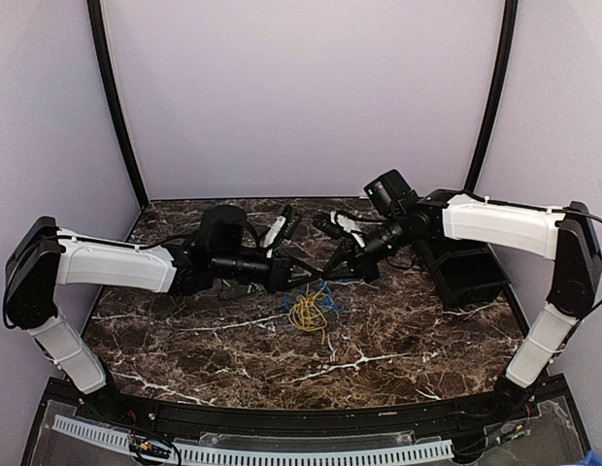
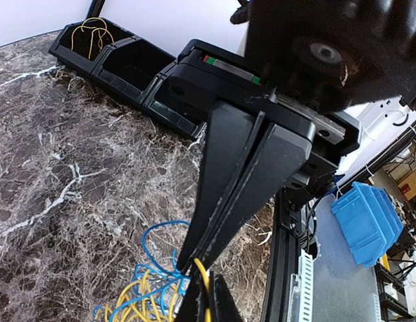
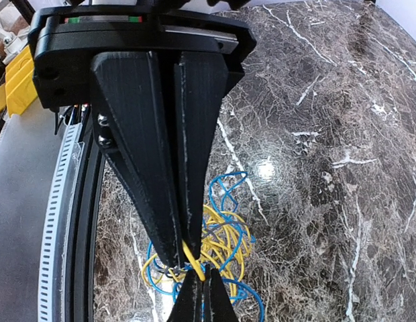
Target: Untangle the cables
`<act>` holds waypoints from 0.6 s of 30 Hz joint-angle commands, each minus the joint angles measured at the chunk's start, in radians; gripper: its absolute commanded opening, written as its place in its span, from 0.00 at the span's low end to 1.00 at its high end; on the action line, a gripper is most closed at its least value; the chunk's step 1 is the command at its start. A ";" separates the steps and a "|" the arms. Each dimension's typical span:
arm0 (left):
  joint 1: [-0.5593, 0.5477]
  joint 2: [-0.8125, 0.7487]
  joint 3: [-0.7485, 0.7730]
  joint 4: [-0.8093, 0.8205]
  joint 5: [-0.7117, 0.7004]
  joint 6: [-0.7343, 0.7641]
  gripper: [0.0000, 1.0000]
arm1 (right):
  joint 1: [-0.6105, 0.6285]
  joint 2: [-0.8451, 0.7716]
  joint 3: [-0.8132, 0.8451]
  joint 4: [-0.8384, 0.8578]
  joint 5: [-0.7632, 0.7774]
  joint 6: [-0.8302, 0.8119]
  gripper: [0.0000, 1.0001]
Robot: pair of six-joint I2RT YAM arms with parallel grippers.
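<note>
Most untangling is outstanding: the cables [image 1: 309, 309] hang as one yellow-and-blue knot, frame centre, above the surface [image 1: 204, 340]. The left claw [image 2: 192, 263] and right claw [image 3: 183, 258] each pinch shut on a yellow strand. One yellow wire [image 2: 89, 32] sits in a bin [image 2: 72, 55], on the table's right side.

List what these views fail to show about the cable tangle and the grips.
- Top view: cable tangle too small to trace single strands or see where it is gripped.
- Left wrist view: left gripper covers part of the tangle; the bottom edge cuts off more.
- Right wrist view: right gripper hides the tangle's middle, so the pinched yellow strand cannot be followed.
</note>
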 commanded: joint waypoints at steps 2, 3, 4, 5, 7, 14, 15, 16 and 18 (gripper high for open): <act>-0.009 0.000 -0.005 0.032 -0.011 0.018 0.19 | 0.007 -0.017 0.042 0.002 0.012 -0.008 0.00; -0.009 0.008 -0.004 0.035 -0.023 0.019 0.27 | 0.007 -0.023 0.049 -0.004 0.011 -0.010 0.00; -0.009 0.013 -0.006 0.042 -0.050 0.020 0.30 | 0.008 -0.027 0.062 -0.013 0.009 -0.016 0.00; -0.010 0.028 -0.005 0.060 -0.063 0.021 0.33 | 0.007 -0.031 0.075 -0.025 0.005 -0.017 0.00; -0.010 0.058 0.004 0.086 -0.111 0.019 0.34 | 0.007 -0.042 0.095 -0.041 -0.018 -0.013 0.00; -0.010 0.219 -0.003 0.353 -0.340 -0.080 0.25 | 0.008 -0.056 0.174 -0.123 -0.153 0.013 0.00; -0.010 0.240 0.004 0.371 -0.371 -0.091 0.25 | 0.008 -0.057 0.193 -0.141 -0.169 0.010 0.00; -0.009 0.283 0.011 0.392 -0.385 -0.101 0.24 | 0.008 -0.060 0.218 -0.157 -0.179 0.010 0.00; -0.009 0.349 0.031 0.412 -0.410 -0.116 0.25 | 0.008 -0.072 0.257 -0.179 -0.188 0.005 0.00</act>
